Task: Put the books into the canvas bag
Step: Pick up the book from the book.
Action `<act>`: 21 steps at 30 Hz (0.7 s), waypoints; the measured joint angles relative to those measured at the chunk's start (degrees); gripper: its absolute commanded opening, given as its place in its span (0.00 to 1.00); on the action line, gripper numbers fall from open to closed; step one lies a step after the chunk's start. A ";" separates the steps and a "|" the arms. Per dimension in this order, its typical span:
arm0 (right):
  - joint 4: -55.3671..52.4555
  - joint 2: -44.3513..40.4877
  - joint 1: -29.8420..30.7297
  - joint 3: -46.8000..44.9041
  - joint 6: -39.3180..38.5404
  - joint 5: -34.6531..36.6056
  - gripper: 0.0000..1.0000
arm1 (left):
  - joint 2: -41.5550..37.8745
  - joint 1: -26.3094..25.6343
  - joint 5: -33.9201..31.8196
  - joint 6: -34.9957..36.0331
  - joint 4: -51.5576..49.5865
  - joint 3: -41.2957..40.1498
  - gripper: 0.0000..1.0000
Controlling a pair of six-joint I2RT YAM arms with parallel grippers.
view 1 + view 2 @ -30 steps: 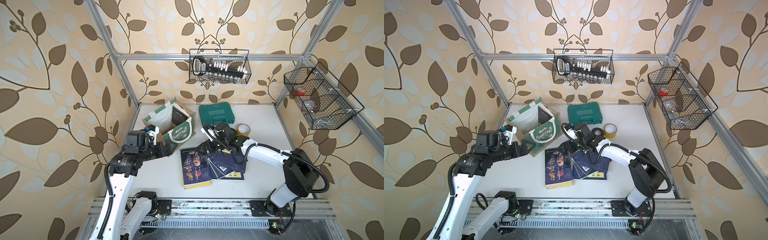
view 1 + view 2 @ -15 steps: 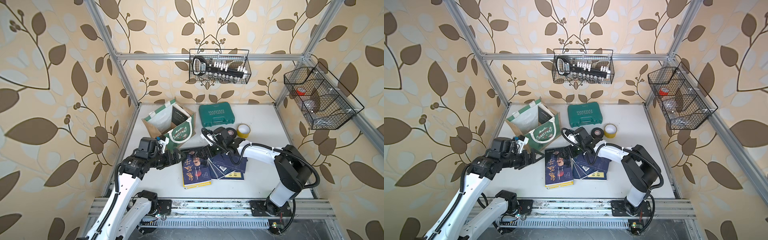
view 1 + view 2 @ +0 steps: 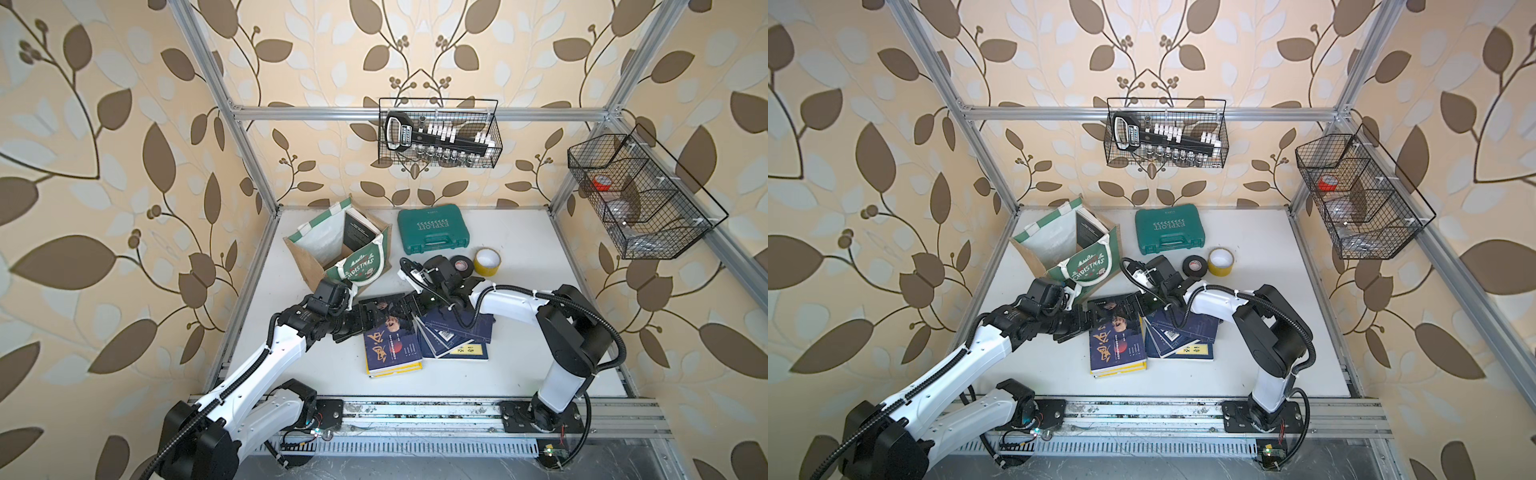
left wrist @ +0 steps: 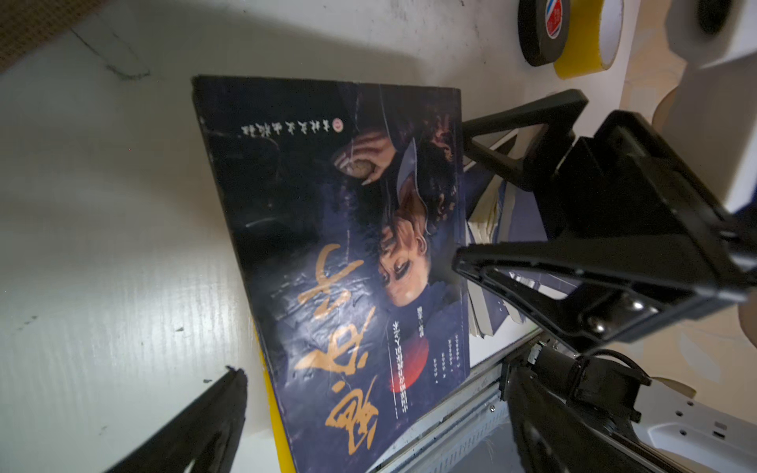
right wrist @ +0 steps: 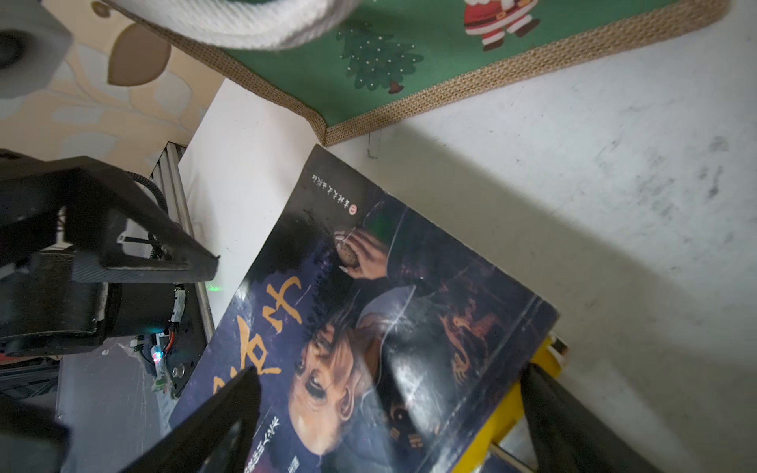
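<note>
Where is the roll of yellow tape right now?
In both top views the yellow tape roll sits on the white table, right of centre, beside the black tape roll and in front of the green plastic tool case.

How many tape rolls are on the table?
2. A black roll and a yellow roll sit side by side just in front of the green tool case. No others show, though some may be hidden.

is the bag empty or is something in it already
Not empty: in both top views a dark book stands inside the open bag, against its wall.
</note>
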 measured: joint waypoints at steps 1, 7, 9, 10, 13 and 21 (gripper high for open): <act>0.09 0.07 0.00 0.00 -0.09 -0.07 0.94 | 1.07 0.00 -0.37 -0.46 1.22 -0.59 0.99; 0.31 0.15 -0.11 0.00 -0.20 -0.42 0.91 | 5.77 0.00 -1.11 -1.95 6.49 -2.01 0.99; 0.35 0.15 -0.11 0.00 -0.33 -0.50 0.89 | 7.04 0.00 -1.07 -2.12 8.17 -2.01 0.99; 0.35 0.15 -0.11 0.00 -0.35 -0.55 0.86 | 7.72 0.00 -0.94 -2.21 9.18 -2.05 0.99; -0.15 0.26 -0.31 -0.02 -0.39 -0.61 0.79 | 8.94 0.02 -0.39 -2.38 11.23 -2.34 0.99; 0.02 0.94 -1.49 -0.04 -0.28 -1.62 0.81 | 9.75 0.02 -0.09 -2.40 13.46 -2.95 0.99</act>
